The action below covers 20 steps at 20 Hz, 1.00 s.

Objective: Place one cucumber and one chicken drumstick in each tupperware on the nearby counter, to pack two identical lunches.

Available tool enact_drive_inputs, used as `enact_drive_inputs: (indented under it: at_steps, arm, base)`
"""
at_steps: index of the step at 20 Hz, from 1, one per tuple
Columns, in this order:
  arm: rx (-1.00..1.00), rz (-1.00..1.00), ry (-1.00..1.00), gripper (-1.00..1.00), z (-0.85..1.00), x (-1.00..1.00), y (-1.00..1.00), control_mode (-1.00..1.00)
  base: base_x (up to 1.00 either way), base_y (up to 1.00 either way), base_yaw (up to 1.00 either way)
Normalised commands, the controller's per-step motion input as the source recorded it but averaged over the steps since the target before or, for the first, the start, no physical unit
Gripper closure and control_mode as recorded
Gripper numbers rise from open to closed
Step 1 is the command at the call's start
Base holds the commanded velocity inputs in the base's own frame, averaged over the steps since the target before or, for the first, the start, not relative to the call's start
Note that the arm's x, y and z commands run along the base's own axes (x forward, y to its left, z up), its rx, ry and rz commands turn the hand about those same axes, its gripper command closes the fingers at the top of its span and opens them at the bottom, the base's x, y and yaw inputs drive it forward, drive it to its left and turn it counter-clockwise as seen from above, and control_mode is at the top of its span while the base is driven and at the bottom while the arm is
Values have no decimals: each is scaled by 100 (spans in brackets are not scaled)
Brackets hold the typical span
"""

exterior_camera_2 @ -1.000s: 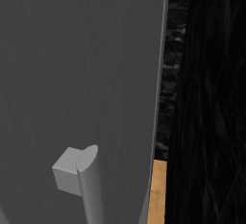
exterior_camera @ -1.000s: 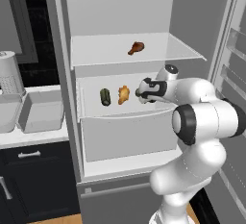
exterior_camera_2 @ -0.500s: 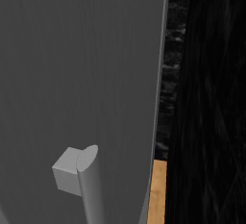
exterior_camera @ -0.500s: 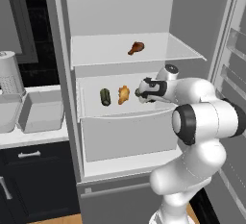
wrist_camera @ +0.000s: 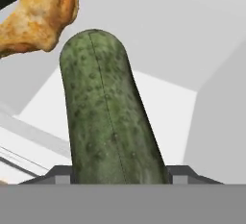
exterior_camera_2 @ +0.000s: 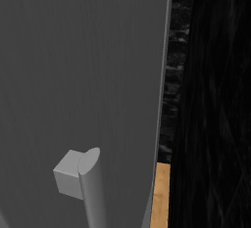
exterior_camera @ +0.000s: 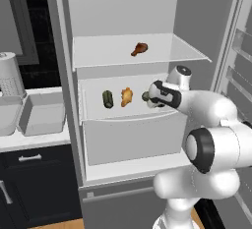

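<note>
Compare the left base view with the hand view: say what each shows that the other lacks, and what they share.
Left base view alone: the open fridge, a drumstick on the upper shelf, a second cucumber on the middle shelf, two tupperwares on the counter, and the gripper. Hand view alone: the held cucumber's bumpy skin, close up between the fingertips. Shared: that cucumber and the middle-shelf drumstick.

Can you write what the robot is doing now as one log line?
stage: grasp in fridge | jaws: shut on cucumber | drumstick: beside it, on shelf
</note>
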Motion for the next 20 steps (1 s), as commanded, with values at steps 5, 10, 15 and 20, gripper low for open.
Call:
enact_drive_inputs:
  at_steps: [5, 10, 15, 20]
  arm:
    - [-3, 0, 2, 100, 98, -81, 1, -100]
    - [-1, -1, 18, 100, 81, -96, 0, -100]
    - [0, -8, 5, 100, 36, -100, -4, -100]
    - [0, -14, 1, 100, 40, -100, -5, -100]
  base:
    - [0, 0, 0]
    - [0, 0, 0]
    - [0, 0, 0]
    - [0, 0, 0]
